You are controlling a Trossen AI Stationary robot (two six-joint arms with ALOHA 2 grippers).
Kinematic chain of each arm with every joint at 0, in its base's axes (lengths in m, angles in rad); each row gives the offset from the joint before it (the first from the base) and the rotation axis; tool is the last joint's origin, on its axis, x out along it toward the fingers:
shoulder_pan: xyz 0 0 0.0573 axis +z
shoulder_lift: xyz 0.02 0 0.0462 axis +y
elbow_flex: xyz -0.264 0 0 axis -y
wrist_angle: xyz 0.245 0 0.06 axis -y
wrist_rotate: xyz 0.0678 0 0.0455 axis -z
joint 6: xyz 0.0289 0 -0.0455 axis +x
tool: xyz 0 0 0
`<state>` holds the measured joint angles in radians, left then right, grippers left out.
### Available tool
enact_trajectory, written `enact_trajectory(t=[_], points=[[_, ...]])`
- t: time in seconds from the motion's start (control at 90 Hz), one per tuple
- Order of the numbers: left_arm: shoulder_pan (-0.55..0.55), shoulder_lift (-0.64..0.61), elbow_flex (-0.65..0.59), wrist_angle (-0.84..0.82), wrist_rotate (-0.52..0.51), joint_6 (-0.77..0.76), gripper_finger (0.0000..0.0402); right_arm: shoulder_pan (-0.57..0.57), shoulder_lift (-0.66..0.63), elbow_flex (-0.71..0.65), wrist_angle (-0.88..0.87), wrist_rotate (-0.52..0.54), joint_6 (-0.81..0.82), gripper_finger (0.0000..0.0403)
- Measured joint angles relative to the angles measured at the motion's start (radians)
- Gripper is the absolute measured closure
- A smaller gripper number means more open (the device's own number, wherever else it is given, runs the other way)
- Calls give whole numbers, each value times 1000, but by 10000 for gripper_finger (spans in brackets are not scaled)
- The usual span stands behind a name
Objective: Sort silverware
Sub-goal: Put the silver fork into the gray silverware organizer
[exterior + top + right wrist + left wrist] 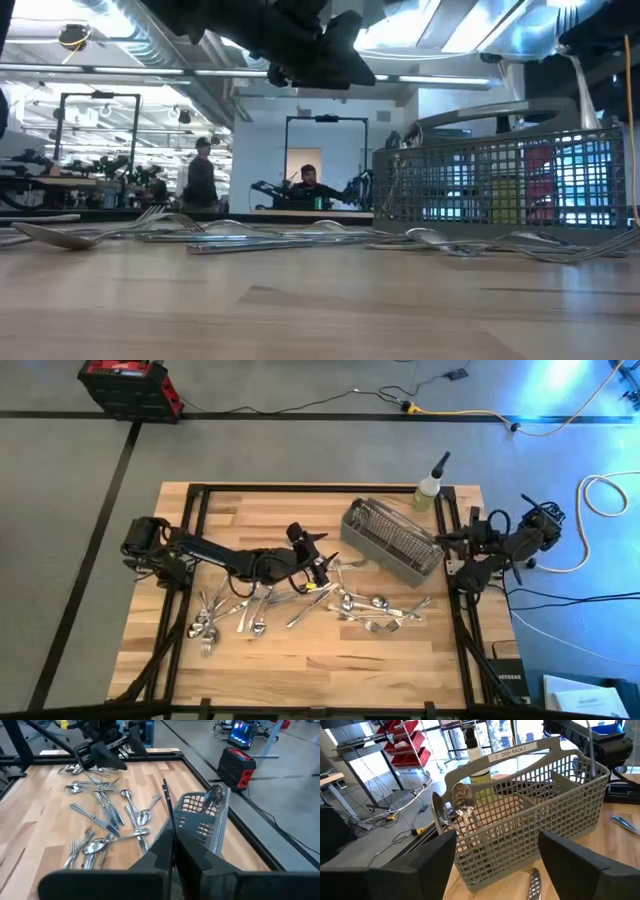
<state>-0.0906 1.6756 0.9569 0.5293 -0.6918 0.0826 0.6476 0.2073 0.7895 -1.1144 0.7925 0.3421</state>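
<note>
The left gripper point(325, 560) hangs above the middle of the wooden tabletop point(320, 670), just left of the gray mesh basket point(392, 538). Its fingers point(432, 862) stand wide apart and hold nothing; the left wrist view looks between them at the basket's long side wall. Two spoons point(455, 807) stand upright in an end compartment, bowls up, and another handle pokes up at the basket's far end.

Most of the silverware point(300, 605) lies loose on the tabletop in front of the basket: one cluster of forks and spoons toward the left under the left arm, another cluster point(375, 610) right of centre. The pieces overlap and cross one another.

The right gripper point(445, 538) waits at the right edge of the tabletop beside the basket, its fingers point(165, 855) pressed together on a fork. A plastic squeeze bottle point(428, 488) stands at the far edge behind the basket. Two people show in the room beyond the tabletop.
</note>
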Motion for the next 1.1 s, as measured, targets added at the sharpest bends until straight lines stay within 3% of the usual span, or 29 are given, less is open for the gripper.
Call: enact_trajectory(t=[1.1], points=[[15, 0, 0, -26, 0, -24, 134, 0, -2, -10, -31, 0, 11, 398]])
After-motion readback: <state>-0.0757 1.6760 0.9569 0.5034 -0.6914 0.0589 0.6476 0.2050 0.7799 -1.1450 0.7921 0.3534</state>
